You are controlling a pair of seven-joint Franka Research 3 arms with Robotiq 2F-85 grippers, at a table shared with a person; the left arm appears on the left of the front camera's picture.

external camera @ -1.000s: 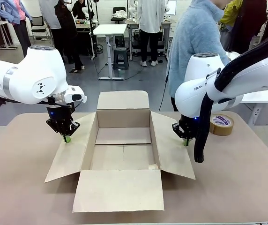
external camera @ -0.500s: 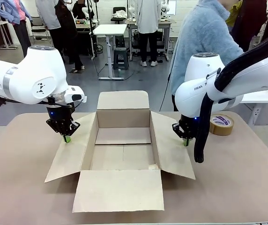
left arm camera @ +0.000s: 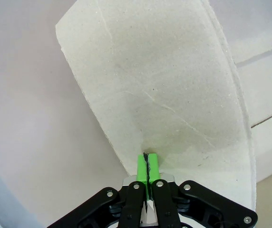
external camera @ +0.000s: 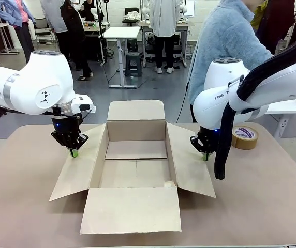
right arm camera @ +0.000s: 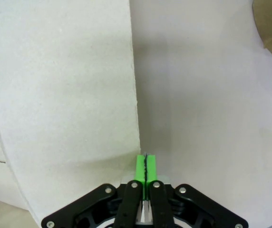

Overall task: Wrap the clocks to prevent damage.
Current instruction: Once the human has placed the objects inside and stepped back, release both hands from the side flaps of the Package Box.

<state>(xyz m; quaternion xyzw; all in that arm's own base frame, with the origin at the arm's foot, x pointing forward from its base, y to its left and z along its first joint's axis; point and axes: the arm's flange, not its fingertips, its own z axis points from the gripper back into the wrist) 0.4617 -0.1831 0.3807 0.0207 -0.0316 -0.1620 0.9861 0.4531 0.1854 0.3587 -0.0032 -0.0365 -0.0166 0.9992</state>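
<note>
Both are squeezed shut on nothing, left gripper (external camera: 74,153) tip down on the cardboard box (external camera: 136,130)'s left flap (external camera: 80,173), right gripper (external camera: 205,156) at the right flap (external camera: 189,168)'s edge, and honestly I can't see any clocks.

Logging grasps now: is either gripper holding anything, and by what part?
Nothing held. The left gripper and right gripper are shut empty, tips at side flaps of the open brown cardboard box.

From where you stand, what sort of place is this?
Probably a robotics lab or workshop: a white left arm and right arm flank an open box on a table, with a tape roll, and people stand at white desks behind.
</note>
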